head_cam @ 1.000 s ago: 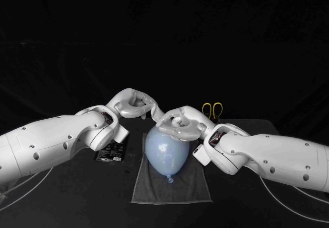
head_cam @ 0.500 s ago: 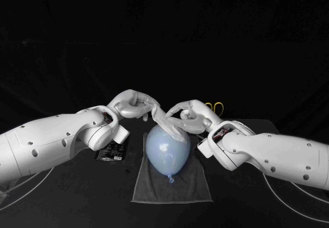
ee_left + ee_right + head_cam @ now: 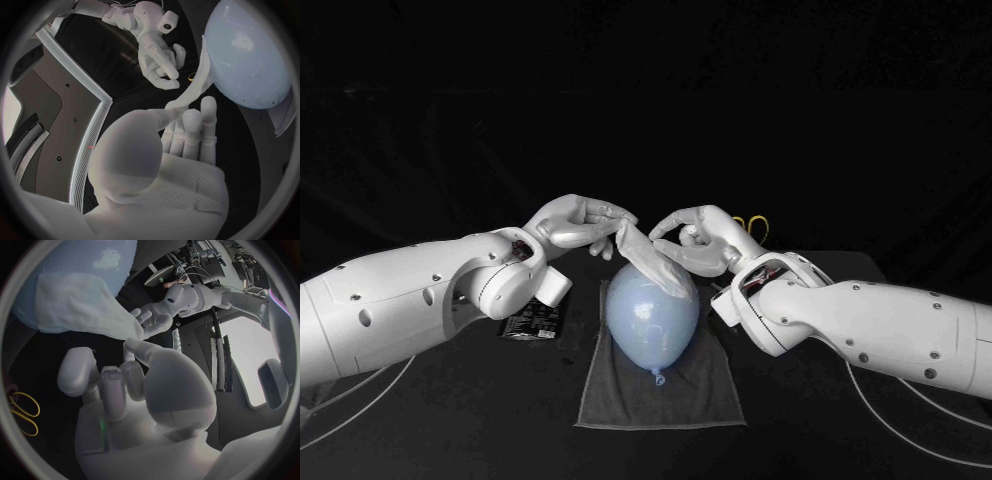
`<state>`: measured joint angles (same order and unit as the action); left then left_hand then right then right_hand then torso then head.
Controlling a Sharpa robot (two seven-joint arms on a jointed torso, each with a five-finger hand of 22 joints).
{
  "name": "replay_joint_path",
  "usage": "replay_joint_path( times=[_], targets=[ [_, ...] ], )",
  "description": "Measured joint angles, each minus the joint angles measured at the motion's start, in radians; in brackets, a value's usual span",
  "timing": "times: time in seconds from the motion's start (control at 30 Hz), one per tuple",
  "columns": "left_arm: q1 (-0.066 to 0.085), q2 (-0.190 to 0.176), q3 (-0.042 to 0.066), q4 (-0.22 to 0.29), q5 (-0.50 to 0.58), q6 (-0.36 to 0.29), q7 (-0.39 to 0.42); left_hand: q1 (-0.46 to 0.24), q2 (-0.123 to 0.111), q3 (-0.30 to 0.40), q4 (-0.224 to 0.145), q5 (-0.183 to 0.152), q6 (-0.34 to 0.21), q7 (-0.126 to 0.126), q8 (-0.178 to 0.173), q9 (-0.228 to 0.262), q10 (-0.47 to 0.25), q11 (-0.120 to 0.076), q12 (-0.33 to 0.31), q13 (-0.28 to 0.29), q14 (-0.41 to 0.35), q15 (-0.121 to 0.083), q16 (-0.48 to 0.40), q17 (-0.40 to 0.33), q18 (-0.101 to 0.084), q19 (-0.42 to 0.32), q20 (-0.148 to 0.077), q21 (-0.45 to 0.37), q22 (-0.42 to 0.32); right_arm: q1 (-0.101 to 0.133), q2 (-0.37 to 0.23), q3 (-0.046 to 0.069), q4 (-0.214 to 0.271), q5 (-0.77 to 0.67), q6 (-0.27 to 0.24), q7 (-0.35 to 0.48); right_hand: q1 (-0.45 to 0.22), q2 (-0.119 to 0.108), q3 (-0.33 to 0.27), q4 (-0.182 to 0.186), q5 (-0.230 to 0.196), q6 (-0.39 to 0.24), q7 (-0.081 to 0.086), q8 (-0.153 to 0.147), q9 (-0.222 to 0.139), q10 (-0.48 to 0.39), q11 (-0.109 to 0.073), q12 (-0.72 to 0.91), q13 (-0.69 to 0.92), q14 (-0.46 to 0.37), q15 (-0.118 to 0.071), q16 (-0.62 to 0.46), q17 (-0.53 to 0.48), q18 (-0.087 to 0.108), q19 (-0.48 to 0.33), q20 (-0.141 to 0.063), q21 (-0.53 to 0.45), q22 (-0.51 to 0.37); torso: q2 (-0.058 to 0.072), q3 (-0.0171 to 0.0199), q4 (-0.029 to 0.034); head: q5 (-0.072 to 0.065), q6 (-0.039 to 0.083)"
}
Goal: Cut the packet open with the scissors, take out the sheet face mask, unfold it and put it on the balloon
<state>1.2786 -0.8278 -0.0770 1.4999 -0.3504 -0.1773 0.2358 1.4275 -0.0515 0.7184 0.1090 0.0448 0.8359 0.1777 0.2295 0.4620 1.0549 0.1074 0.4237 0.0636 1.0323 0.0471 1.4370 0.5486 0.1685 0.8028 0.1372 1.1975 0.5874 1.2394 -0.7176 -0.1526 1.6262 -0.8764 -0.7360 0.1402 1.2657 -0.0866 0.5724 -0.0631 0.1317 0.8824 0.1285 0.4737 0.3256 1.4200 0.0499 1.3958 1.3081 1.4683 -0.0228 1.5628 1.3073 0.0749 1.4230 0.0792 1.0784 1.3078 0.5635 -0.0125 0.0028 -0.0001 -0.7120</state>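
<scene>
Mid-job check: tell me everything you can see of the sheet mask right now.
The sheet mask is a thin, pale, translucent sheet, limp and bunched into a tapering shape, not yet spread flat. The left hand pinches its upper corner above the far end of the pale blue balloon. From there it hangs down and drapes over that end, with the blue showing through. The right hand sits right at its other edge, but whether it grips the sheet is unclear.

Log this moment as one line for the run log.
left hand: pinches sheet mask | right hand: beside sheet mask, hold unclear | sheet mask: partly draped on balloon | balloon: lying on towel
</scene>
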Motion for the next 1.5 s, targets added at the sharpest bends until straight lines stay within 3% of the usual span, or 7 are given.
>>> replay_joint_path(
  times=[0.17,0.47,0.6,0.83,0.93,1.1,1.5],
  targets=[
    [-0.001,-0.010,0.000,0.003,0.049,0.021,-0.002,-0.021,0.010,0.117,-0.009,-0.001,-0.051,0.015,-0.046,-0.031,0.014,0.015,-0.112,0.000,-0.012,0.012,-0.011,-0.021,-0.002,-0.011,0.011,0.014,0.009,0.000,0.009,0.000,-0.005,-0.013,-0.014,-0.008,0.000,0.000,0.000,0.000,0.000,0.000,0.000,-0.006,-0.001,0.000,0.000,0.000,0.000,0.000,0.000,0.000,0.000,0.000,0.000,0.000,0.000,0.000,0.000,0.0000,0.0001,-0.002,0.001],
    [-0.004,-0.031,0.000,0.010,0.110,0.063,-0.008,-0.106,0.000,0.362,-0.137,-0.001,-0.153,0.013,-0.118,-0.103,0.014,0.033,-0.227,0.004,-0.018,0.028,-0.021,-0.032,0.010,-0.044,0.030,0.118,0.067,0.000,0.015,0.000,-0.007,-0.027,-0.028,-0.016,0.000,0.000,0.000,0.000,0.000,0.001,-0.001,-0.006,-0.001,0.000,0.000,0.000,0.000,0.000,0.000,0.003,0.001,0.000,0.000,0.000,0.000,0.000,0.000,-0.0003,0.0003,0.000,0.004],
    [-0.005,-0.040,0.000,0.012,0.128,0.079,-0.010,-0.113,0.007,0.403,-0.200,0.001,-0.249,-0.002,-0.146,-0.152,0.012,0.034,-0.250,0.004,-0.018,0.028,-0.025,-0.032,0.010,-0.058,0.033,0.156,0.085,0.000,0.016,0.000,-0.007,-0.032,-0.031,-0.018,0.000,0.000,0.000,0.000,0.000,0.001,-0.001,-0.006,-0.001,0.000,0.000,0.000,-0.001,0.000,0.000,0.003,0.001,0.000,0.000,0.000,0.000,0.000,0.000,-0.0004,0.0005,0.003,0.004],
    [-0.007,-0.049,0.000,0.016,0.147,0.096,-0.018,-0.138,0.022,0.410,-0.210,0.001,-0.262,-0.008,-0.146,-0.164,0.009,0.038,-0.264,0.004,-0.008,0.038,-0.025,-0.023,0.010,-0.062,0.036,0.172,0.091,0.000,0.017,0.000,-0.008,-0.036,-0.033,-0.020,0.000,0.000,0.000,0.000,0.000,0.001,-0.001,-0.006,-0.001,0.000,0.000,0.000,-0.001,0.000,0.000,0.003,0.001,0.000,0.000,0.000,0.000,0.000,0.000,-0.0003,0.0006,0.007,0.002],
    [-0.008,-0.051,0.000,0.017,0.148,0.099,-0.025,-0.229,-0.006,0.360,-0.159,0.009,-0.265,-0.008,-0.146,-0.168,0.020,0.056,-0.273,0.005,0.002,0.048,-0.024,-0.017,0.010,-0.072,0.047,0.171,0.089,0.000,0.017,0.000,-0.008,-0.037,-0.033,-0.021,0.000,0.000,0.000,0.000,0.000,0.001,-0.001,-0.006,-0.001,0.000,0.000,0.000,0.000,0.000,0.000,0.003,0.000,0.000,0.000,0.000,0.000,0.000,0.000,-0.0004,0.0001,0.008,0.000],
    [-0.009,-0.053,0.000,0.018,0.139,0.097,-0.040,-0.316,-0.141,0.103,-0.091,0.005,-0.228,-0.004,-0.128,-0.142,0.054,0.054,-0.257,0.018,0.008,0.054,-0.008,-0.006,0.010,-0.067,0.058,0.070,0.017,0.000,0.016,0.000,-0.005,-0.038,-0.032,-0.022,0.000,0.000,0.000,0.000,-0.004,0.001,-0.001,-0.006,-0.001,0.000,0.000,-0.001,0.000,0.000,0.000,0.001,0.000,0.000,0.000,0.000,0.000,0.000,0.000,0.0003,-0.0003,0.009,-0.002],
    [-0.011,-0.050,-0.001,0.017,-0.017,0.051,-0.092,-0.145,-0.175,-0.197,-0.097,0.005,-0.214,-0.004,-0.054,-0.100,0.007,0.050,-0.218,0.031,-0.059,0.042,-0.040,-0.128,0.009,0.001,0.048,-0.034,-0.068,0.000,0.012,0.000,0.001,-0.052,-0.017,-0.033,0.000,0.000,0.000,-0.006,-0.012,0.006,0.001,-0.006,-0.002,0.004,-0.004,0.003,0.000,0.000,0.000,0.000,0.000,0.000,0.004,0.004,0.000,0.000,0.000,0.0003,-0.0005,0.008,-0.004]
  ],
)
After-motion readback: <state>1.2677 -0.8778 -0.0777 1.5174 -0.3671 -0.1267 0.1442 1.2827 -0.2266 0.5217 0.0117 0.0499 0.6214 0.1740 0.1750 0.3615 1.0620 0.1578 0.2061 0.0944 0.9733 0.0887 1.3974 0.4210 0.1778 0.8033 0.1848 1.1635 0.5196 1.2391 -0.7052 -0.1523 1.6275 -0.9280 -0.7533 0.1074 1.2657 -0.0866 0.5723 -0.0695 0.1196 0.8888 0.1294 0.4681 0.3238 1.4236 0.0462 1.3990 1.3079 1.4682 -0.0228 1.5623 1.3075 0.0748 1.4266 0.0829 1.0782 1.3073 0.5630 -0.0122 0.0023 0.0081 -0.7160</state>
